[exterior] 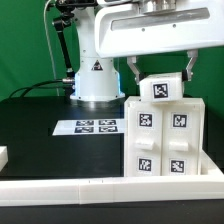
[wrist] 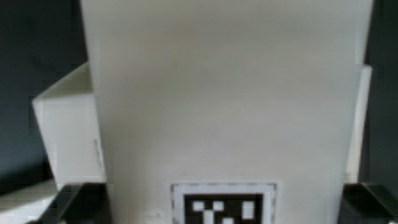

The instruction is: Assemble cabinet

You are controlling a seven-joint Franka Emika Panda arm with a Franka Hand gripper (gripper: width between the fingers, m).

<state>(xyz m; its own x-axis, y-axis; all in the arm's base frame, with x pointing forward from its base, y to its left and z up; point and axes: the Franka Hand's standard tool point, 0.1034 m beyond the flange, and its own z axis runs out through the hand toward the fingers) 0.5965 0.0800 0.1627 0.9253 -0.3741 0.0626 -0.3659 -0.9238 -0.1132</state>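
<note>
— From the exterior view, what do you count?

— One cabinet (exterior: 165,140), standing on the black table (exterior: 40,120) toward the exterior view's right, with four square tags on its front. One small block (exterior: 160,89) sits tilted on top of it and carries more than one tag. One claw (exterior: 161,72) comes down over it, its two fingers (exterior: 133,75) pressed to the block's two sides, so it is clamped on the block.

— And around it?

— One marker board (exterior: 97,127) with four tags lies flat beside the cabinet. The white pedestal (exterior: 97,80) stands behind that. A low white rail (exterior: 80,187) runs along the front and hides the cabinet's foot. One white scrap (exterior: 3,156) is cut off at the exterior view's left edge, and I can't tell what it is.

— And the wrist view?

— It is blurred. The block's flat white face fills most of the picture, and only one tag (wrist: 222,205) shows, itself cut off by the frame. Dark fingertips (wrist: 59,202) show close against the block. A pale shape (wrist: 63,115) sits behind the block, and I can't make out what it is.
</note>
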